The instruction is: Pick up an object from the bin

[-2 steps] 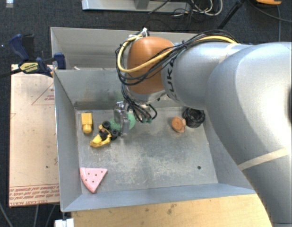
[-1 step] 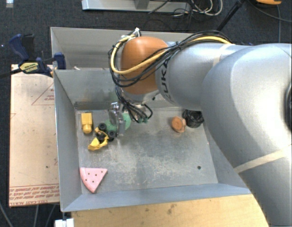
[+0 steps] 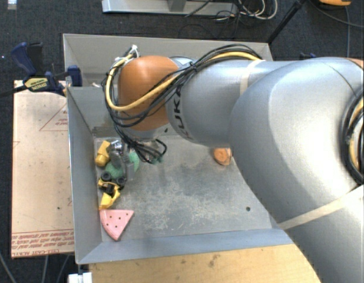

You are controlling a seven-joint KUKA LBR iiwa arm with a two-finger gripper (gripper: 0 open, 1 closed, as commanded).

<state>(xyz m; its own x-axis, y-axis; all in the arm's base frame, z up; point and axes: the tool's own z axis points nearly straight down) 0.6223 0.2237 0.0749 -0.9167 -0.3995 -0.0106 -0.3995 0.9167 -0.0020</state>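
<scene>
My gripper (image 3: 119,155) hangs low at the left side of the bin, right over a small green rounded thing (image 3: 118,170). A yellow toy piece (image 3: 102,154) lies just left of the gripper against the bin's left wall. Below the green thing sits a yellow and black toy (image 3: 109,191). Nearer the front left corner lies a pink wedge with dark dots (image 3: 115,222), like a watermelon slice.
A small orange-tan rounded thing (image 3: 222,155) lies near the middle of the bin floor, half hidden by the arm. The arm with its orange cover and cables spans the back and right of the bin.
</scene>
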